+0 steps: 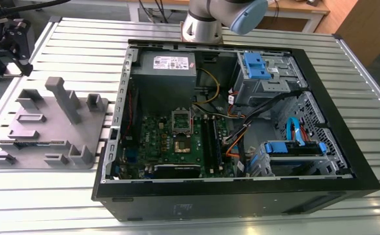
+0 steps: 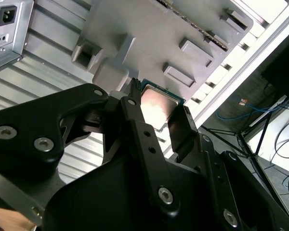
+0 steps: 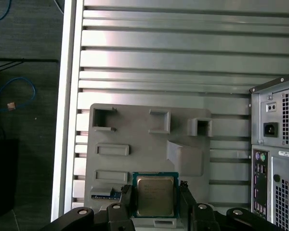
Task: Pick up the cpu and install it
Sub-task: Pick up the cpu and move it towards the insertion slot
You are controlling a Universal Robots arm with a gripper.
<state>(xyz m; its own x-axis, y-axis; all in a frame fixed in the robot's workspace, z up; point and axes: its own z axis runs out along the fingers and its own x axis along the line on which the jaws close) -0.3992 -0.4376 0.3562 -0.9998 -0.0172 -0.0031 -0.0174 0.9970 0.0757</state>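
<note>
Because the cpu [image 3: 155, 195] is a small, light, rigid square with a slick metal lid over a thin green board, I judge it best taken by two opposite edges alone. The underside contacts are probably fragile, and a hard squeeze or a tilt could spoil it. It is gripped just so. In the first wrist view one black finger [image 3: 126, 199] bears on one edge, the chip sits between, and the other finger [image 3: 185, 197] bears on the opposite edge. The jaws are closed to the chip's width and clamp it, touching nothing else. It rides level, lid toward the camera. Judging by its size against the grey plastic holder tray [image 3: 144, 163] beyond, it seems to hang well clear of that tray.

In the exterior view the tray lies at nine o'clock on the slatted aluminium bench [image 1: 72, 34]. The open computer case [image 1: 242, 198] spans from the middle to three o'clock. Its green motherboard [image 1: 154, 142] sits near the centre, the socket [image 1: 184, 143] uncovered and, as far as I can tell, unfilled. The arm [image 1: 209, 19] stands at twelve o'clock.
</note>
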